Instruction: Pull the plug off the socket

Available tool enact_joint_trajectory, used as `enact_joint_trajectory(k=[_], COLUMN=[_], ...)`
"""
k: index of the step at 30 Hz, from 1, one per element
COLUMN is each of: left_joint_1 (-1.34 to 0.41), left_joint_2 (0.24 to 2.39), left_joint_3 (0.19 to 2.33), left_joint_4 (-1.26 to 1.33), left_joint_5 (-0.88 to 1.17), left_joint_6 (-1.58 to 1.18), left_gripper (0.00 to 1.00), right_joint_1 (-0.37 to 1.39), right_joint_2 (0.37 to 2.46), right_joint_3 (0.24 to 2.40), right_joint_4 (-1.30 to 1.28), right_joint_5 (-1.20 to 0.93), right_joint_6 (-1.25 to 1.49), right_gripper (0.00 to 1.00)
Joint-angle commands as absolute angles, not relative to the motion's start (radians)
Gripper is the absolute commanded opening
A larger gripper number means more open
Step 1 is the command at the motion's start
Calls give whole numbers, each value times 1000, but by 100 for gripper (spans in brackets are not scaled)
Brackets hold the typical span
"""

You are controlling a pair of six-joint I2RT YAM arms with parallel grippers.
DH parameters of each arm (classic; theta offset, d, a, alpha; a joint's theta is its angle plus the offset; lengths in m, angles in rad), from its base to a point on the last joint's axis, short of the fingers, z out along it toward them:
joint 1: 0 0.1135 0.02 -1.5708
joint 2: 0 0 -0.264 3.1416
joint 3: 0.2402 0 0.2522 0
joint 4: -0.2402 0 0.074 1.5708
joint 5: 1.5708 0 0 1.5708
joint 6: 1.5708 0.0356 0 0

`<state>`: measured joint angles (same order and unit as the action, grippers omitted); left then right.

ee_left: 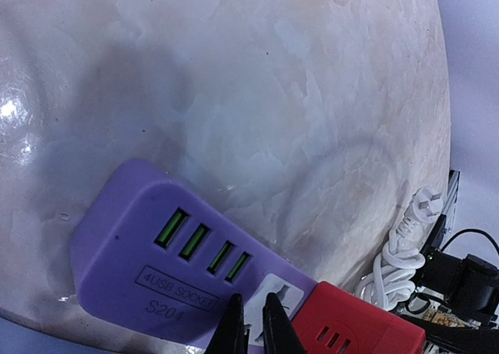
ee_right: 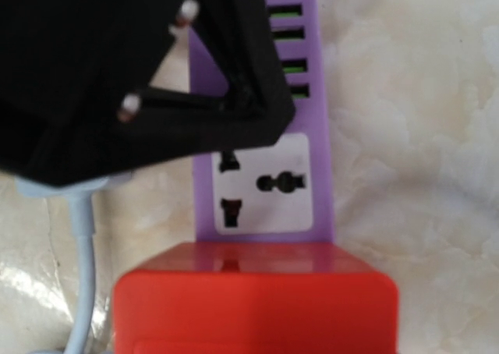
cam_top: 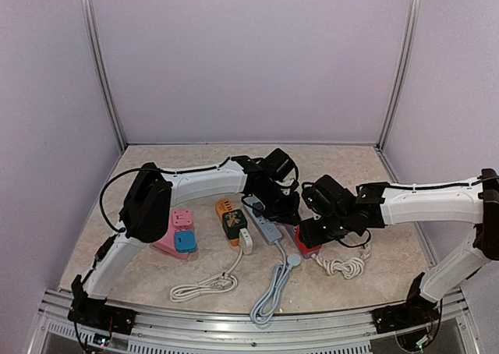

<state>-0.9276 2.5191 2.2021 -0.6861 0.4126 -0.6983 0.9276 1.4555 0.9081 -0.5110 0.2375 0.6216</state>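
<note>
A purple power strip (cam_top: 269, 228) lies mid-table, with four green USB slots and a white socket face (ee_left: 140, 260) (ee_right: 265, 182). A red plug (cam_top: 306, 247) (ee_left: 359, 327) (ee_right: 253, 307) sits on its near end. My left gripper (cam_top: 282, 208) (ee_left: 253, 334) is shut, its black tips resting on the white socket face beside the plug. The left arm's black body (ee_right: 117, 58) covers the strip's top left in the right wrist view. My right gripper (cam_top: 312, 235) is closed around the red plug; its fingers are hidden in its own view.
A pink socket block (cam_top: 173, 228) with a blue plug (cam_top: 185, 242) stands at the left. An orange strip (cam_top: 226, 209) carries a dark green plug (cam_top: 234, 224). White cable coils (cam_top: 204, 286) (cam_top: 343, 267) (ee_left: 401, 249) and a pale blue strip's cord (cam_top: 273, 288) lie near the front.
</note>
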Motion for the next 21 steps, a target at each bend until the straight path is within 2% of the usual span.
enact_joint_trajectory(k=[1, 21], left_joint_1=[-939, -931], left_joint_2=[2575, 2648], left_joint_3=[2214, 2254], left_joint_4=[-797, -944], left_joint_5=[368, 326], left_joint_6=[-670, -606], left_gripper=[8, 7], right_joint_1=[937, 936], right_joint_2=[1484, 1558], right_joint_3=[956, 1091], right_joint_4=[-518, -502], right_joint_5=[305, 353], right_joint_6=[630, 576], right_gripper=[12, 12])
